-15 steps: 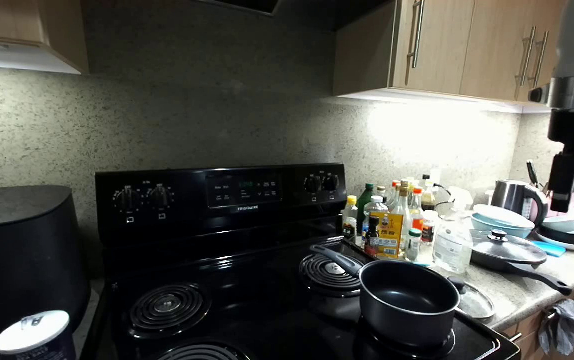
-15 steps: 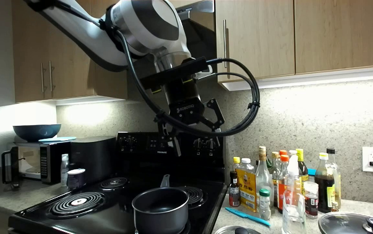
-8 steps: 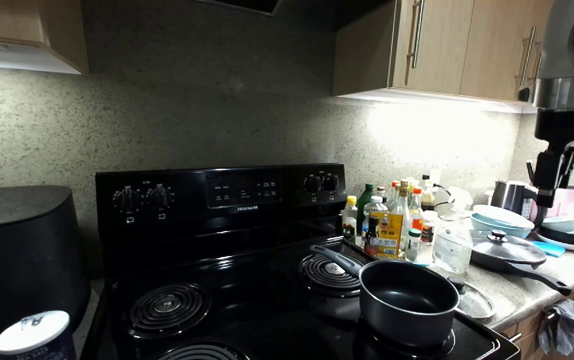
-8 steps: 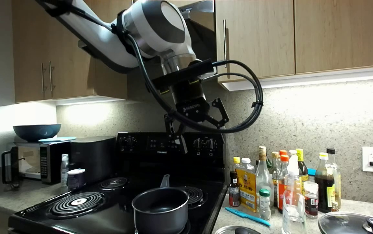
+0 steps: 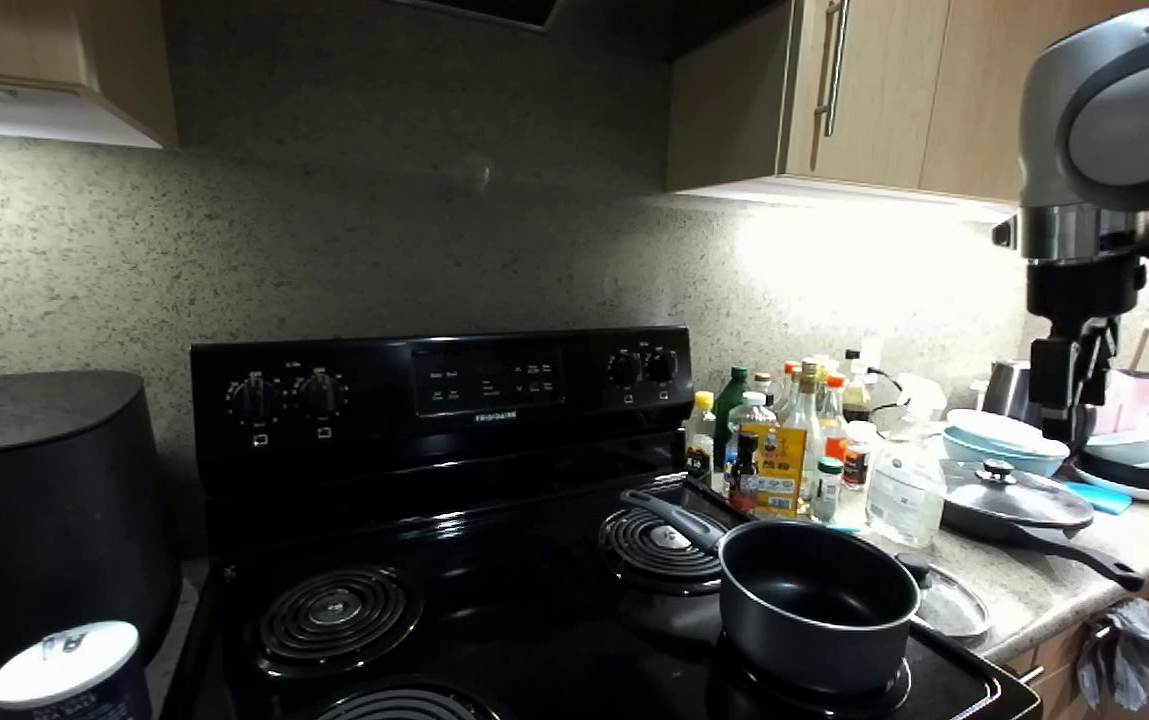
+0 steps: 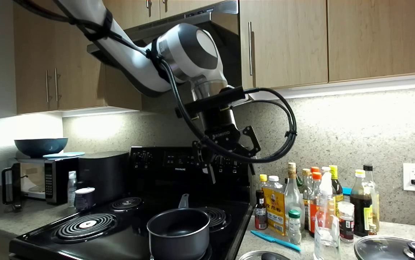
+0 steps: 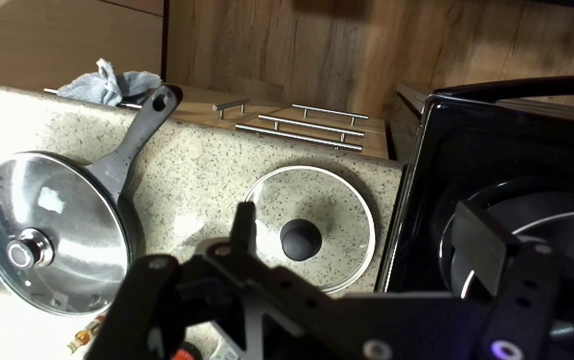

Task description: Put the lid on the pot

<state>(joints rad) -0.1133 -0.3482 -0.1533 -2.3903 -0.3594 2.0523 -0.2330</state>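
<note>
Your fingers (image 7: 479, 247) have come lower toward the glass lid (image 7: 329, 227), well apart, so grasping its knob (image 7: 300, 240) seems next.

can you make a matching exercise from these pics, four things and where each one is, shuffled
Column 1
1. round clear glass lid with a black knob
2. round dark grey pot with a long handle
3. black two-fingered gripper
4. crumpled grey cloth

Column 2
A. in the air, open, holding nothing
B. hanging below the front edge of the speckled counter
C. lying knob up on the counter
D. on the black coil stove, uncovered

Right pairs: 1-C, 2-D, 3-A, 4-B
</note>
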